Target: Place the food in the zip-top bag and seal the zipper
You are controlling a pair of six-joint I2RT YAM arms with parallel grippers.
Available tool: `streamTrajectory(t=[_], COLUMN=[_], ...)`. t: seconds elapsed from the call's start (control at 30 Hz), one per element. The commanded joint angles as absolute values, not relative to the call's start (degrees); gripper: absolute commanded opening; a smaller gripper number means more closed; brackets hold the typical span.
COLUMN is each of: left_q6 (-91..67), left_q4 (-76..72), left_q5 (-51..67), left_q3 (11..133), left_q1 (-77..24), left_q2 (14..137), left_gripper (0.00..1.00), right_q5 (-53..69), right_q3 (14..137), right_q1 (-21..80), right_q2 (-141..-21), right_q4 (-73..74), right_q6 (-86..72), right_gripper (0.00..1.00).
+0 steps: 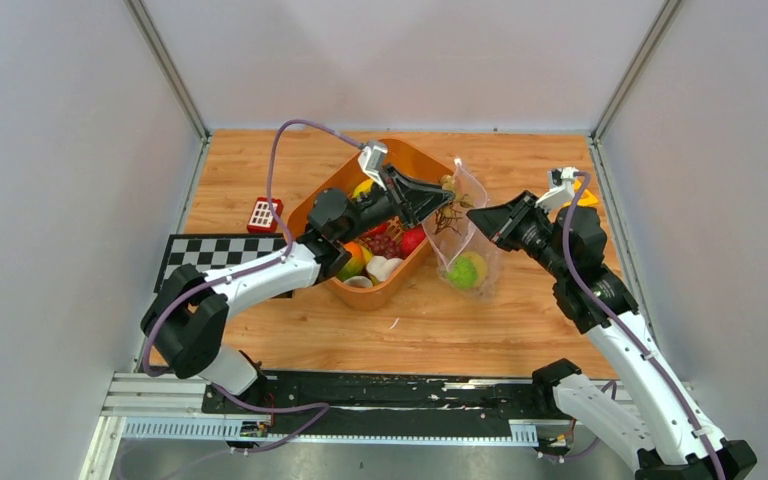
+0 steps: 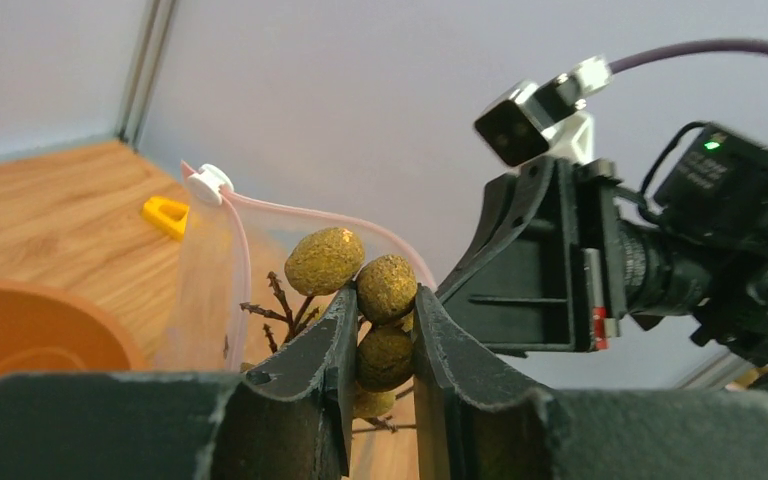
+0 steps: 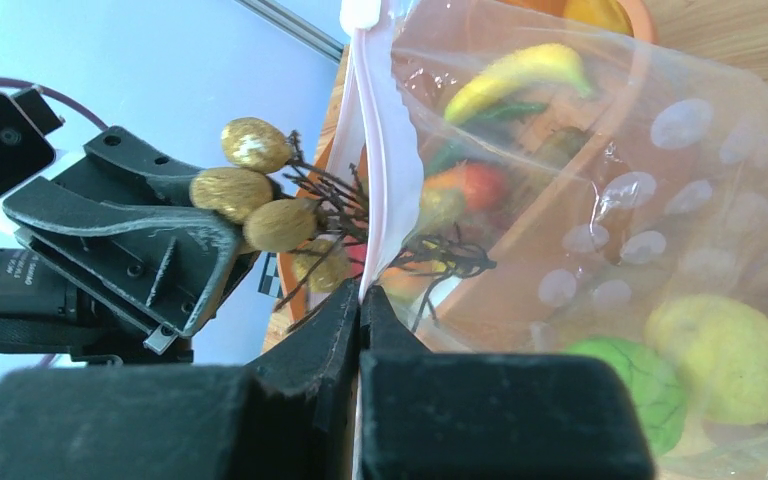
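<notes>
My left gripper [image 1: 434,201] is opening around a twiggy cluster of golden-brown nuts [image 2: 387,288], right at the mouth of the zip-top bag [image 1: 466,238]. In the left wrist view the nuts sit between both fingers, with the pinkish zipper [image 2: 310,214] and its white slider [image 2: 209,183] just behind. My right gripper [image 3: 360,296] is shut on the bag's zipper edge [image 3: 375,150], holding the mouth up. Inside the bag lie a green cabbage [image 3: 625,378] and a yellow lemon [image 3: 728,355]. More food, including a banana [image 3: 516,74], rests in the orange basket [image 1: 332,196].
The basket stands left of the bag, under my left arm. A small red toy [image 1: 263,214] and a checkerboard [image 1: 218,250] lie left of the basket. A yellow piece [image 2: 166,215] sits on the wood at the back right. Grey walls enclose the table.
</notes>
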State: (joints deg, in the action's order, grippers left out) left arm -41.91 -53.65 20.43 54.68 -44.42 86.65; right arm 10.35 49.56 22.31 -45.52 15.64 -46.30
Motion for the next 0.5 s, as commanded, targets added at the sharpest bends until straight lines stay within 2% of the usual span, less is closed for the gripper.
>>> streamTrajectory(t=[0.0, 0.2, 0.37, 0.47], left_q6=[-32.3, -25.5, -23.7, -23.1], left_q4=[-36.8, -22.2, -16.3, -14.7], left_q5=[19.3, 18.2, 15.1, 13.3], left_q3=[61.4, 70.1, 74.1, 73.4], left_q1=[-45.3, -47.3, -47.9, -47.9], left_q2=[86.5, 90.0, 91.0, 89.7], left_gripper=[0.32, 0.52, 0.56, 0.66], right_q5=[10.3, 11.1, 9.5, 7.7], right_q3=[51.6, 51.4, 51.0, 50.5], right_q1=[22.0, 22.0, 21.9, 21.5], right_q2=[-45.1, -44.7, -44.2, -43.4], right_q4=[13.9, 12.6, 12.8, 13.0], right_q6=[-45.2, -45.1, -45.4, -44.8], right_gripper=[0.00, 0.00, 0.00, 0.00])
